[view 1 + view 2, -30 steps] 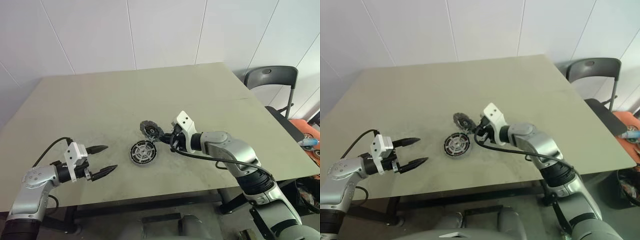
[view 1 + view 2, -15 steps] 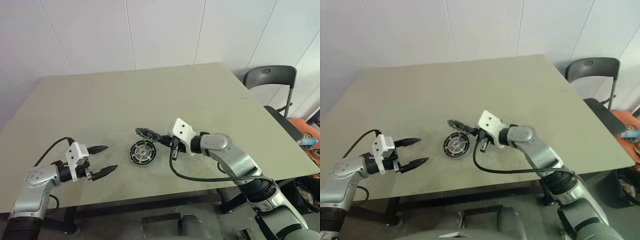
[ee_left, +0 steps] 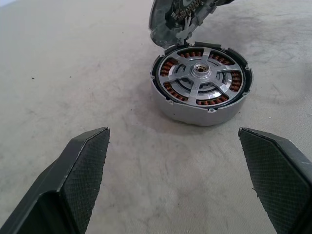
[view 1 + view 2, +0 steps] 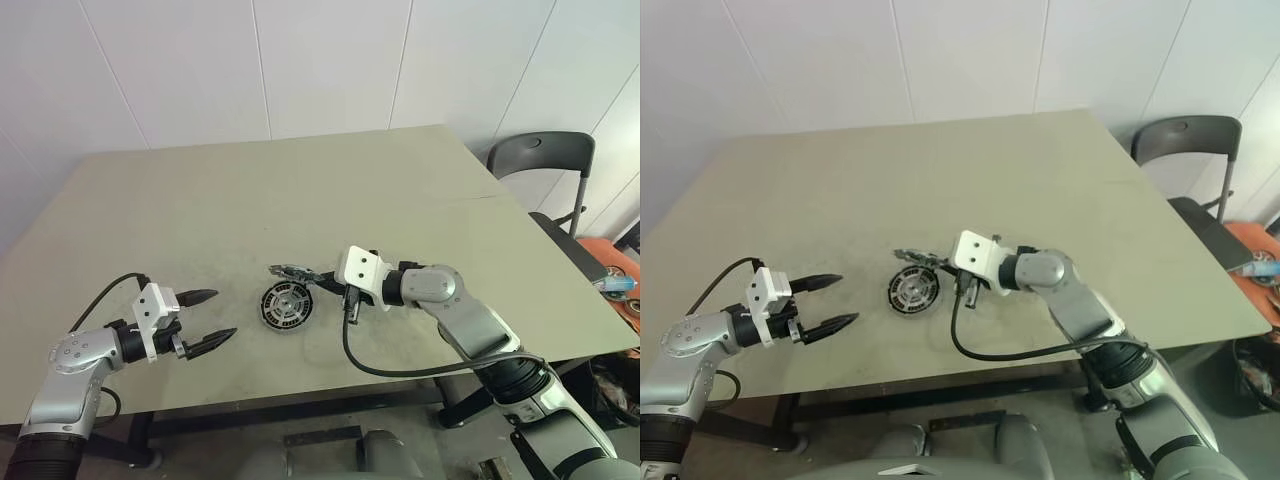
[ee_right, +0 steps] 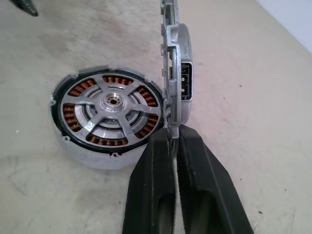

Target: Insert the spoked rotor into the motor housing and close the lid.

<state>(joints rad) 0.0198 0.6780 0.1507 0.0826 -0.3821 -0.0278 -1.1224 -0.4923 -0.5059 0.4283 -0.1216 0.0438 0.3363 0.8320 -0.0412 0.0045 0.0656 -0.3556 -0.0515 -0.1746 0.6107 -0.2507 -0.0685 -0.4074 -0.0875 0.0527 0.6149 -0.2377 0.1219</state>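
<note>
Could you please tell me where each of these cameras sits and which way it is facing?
Head views: on the head, looking forward and down at the table, both arms showing.
Left wrist view: on the left wrist, looking between open jaws at the motor housing.
Right wrist view: on the right wrist, looking along jaws pinching the lid on edge.
All share the motor housing and lid.

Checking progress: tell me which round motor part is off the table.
The lid, pinched edge-on in the right gripper beside the motor housing, which rests flat on the table, spokes showing.
</note>
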